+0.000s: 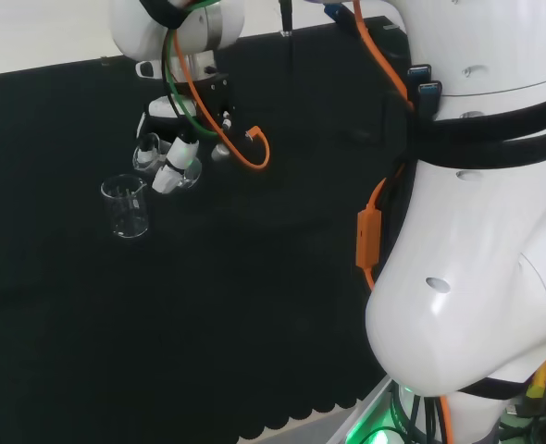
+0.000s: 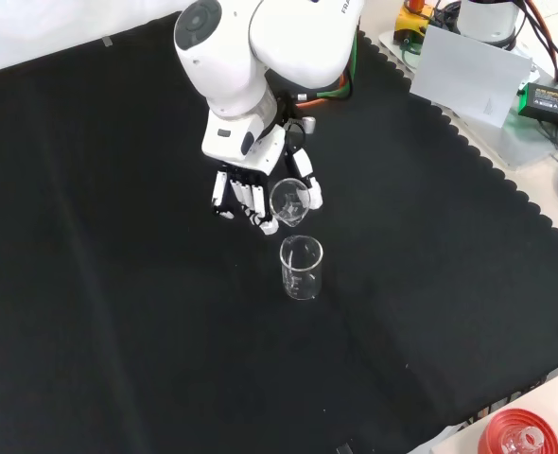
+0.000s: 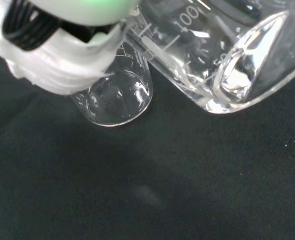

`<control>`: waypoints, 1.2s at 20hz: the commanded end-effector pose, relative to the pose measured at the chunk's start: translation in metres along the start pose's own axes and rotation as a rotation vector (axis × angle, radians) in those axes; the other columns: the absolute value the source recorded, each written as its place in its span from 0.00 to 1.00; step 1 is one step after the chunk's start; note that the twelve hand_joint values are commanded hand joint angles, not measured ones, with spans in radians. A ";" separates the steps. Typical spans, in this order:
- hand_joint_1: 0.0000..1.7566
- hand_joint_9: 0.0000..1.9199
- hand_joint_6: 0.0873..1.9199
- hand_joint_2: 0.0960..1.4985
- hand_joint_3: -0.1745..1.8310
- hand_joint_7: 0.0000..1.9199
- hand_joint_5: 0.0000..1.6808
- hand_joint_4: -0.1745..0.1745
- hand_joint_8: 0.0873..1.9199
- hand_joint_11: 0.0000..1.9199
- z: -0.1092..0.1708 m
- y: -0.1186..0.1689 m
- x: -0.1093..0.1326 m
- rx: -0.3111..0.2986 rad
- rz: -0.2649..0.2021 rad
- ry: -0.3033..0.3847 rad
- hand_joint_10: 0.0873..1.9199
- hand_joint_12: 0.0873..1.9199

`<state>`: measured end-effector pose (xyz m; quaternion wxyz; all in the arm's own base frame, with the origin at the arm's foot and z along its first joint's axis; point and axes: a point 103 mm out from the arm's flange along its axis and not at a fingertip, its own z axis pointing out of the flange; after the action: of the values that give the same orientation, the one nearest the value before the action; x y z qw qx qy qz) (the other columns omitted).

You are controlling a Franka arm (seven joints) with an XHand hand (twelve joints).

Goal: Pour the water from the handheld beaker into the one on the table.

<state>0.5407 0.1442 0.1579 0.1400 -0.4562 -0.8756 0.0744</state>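
Note:
The hand (image 2: pixel 249 194) holds a clear glass beaker (image 2: pixel 288 198), fingers and thumb curled round it. That held beaker (image 1: pixel 182 173) is tipped steeply, its mouth facing the second beaker. The second clear beaker (image 2: pixel 301 268) stands upright on the black cloth just below the hand in the front view; in the head view this standing beaker (image 1: pixel 126 205) is to the lower left of the hand (image 1: pixel 171 157). In the wrist view the held beaker (image 3: pixel 222 55) lies close and large, with water pooled near its base, and the standing beaker (image 3: pixel 115 97) shows beyond a white finger (image 3: pixel 62 65).
Black cloth (image 2: pixel 118 312) covers the bench on all sides of the beakers. An orange cable loop (image 1: pixel 254 153) hangs by the wrist. A red ribbed stand (image 2: pixel 520 433) sits at the front view's bottom right corner. Grey boxes (image 2: pixel 473 80) lie beyond the cloth's scalloped edge.

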 end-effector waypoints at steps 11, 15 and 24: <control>0.65 0.78 0.22 0.43 0.35 0.97 0.80 1.00 0.00 0.17 -0.001 0.008 0.010 0.119 -0.001 -0.084 0.01 0.67; 0.65 0.78 0.22 0.43 0.35 0.97 0.80 1.00 0.00 0.17 -0.002 0.009 0.009 0.156 0.004 -0.090 0.01 0.67; 0.65 0.78 0.23 0.43 0.36 0.97 0.80 1.00 0.00 0.17 -0.004 0.012 0.007 0.214 0.025 -0.111 0.01 0.67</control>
<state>0.5476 0.1571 0.1606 0.1378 -0.4427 -0.8680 0.1780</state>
